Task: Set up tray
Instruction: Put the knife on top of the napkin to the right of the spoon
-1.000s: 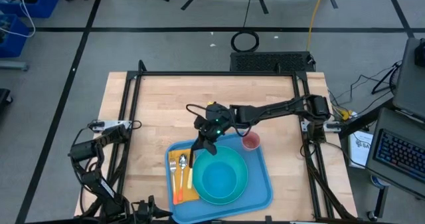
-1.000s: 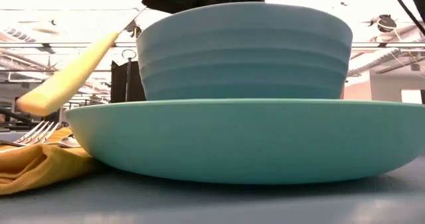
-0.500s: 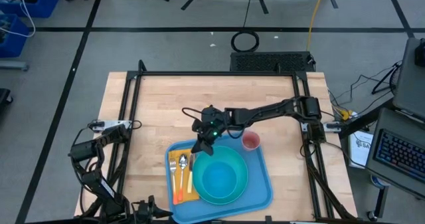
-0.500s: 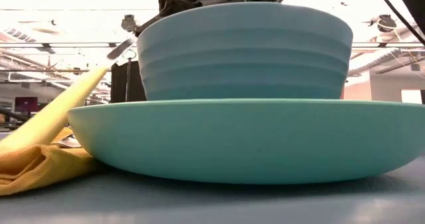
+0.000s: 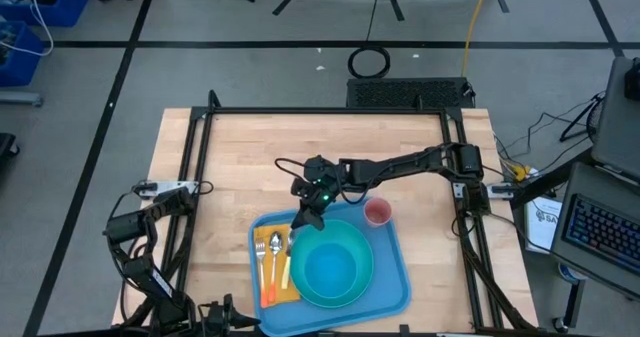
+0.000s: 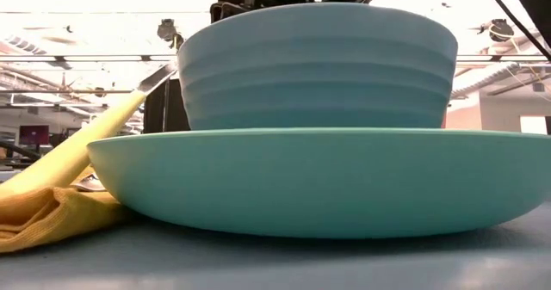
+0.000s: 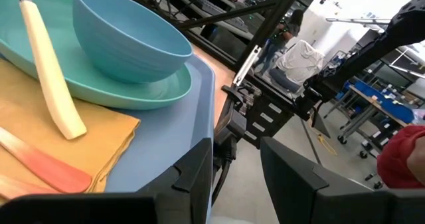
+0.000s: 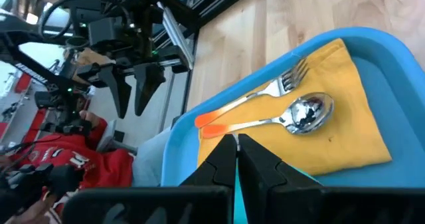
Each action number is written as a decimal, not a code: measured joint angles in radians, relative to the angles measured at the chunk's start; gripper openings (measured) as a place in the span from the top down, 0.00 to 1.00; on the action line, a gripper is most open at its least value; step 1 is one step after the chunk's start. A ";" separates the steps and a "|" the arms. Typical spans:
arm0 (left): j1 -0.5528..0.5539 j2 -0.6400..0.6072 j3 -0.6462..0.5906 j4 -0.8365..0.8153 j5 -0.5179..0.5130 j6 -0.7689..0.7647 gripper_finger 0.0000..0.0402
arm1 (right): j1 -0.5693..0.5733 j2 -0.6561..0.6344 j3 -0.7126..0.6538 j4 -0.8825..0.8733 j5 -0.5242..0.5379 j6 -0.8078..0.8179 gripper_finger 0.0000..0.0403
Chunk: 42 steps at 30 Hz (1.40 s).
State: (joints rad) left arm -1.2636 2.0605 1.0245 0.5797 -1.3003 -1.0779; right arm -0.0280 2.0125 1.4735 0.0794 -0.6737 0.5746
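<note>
Pale wooden desk bounded by a black frame, with workshop floor on every side. The tray sits at the desk's near edge, directly beneath and nearward of the right claw, which hangs closed over the tray's far left corner. The yellow-handled knife slants up from the napkin toward the claw, its blade end raised beside the bowl; whether the shut fingers pinch the blade cannot be told. Below the claw lie the fork and spoon on the napkin; the bowl stands in the plate just to one side, and a red cup stands just beside the tray's far rim, on the claw's arm side. Likely hazards: the knife, tilted and supported at its ends only, could slide or roll against the plate rim or onto the fork; a low sideways sweep could nudge the bowl or tip the cup. Open room lies above and over the bare desk beyond the tray; toward the plate it is tight. The left claw waits open off the tray's near left corner.
</note>
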 joint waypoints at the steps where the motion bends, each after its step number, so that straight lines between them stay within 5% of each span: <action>1: 0.000 0.000 0.000 0.000 0.000 0.000 0.67 | 0.000 0.000 -0.001 -0.004 0.002 -0.003 1.00; 42: 0.001 0.000 0.000 -0.002 0.001 0.002 0.67 | -0.044 0.119 0.000 0.091 -0.065 0.107 1.00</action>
State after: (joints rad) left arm -1.2629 2.0605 1.0245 0.5777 -1.2991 -1.0760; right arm -0.0716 2.1319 1.4738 0.1708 -0.7383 0.6817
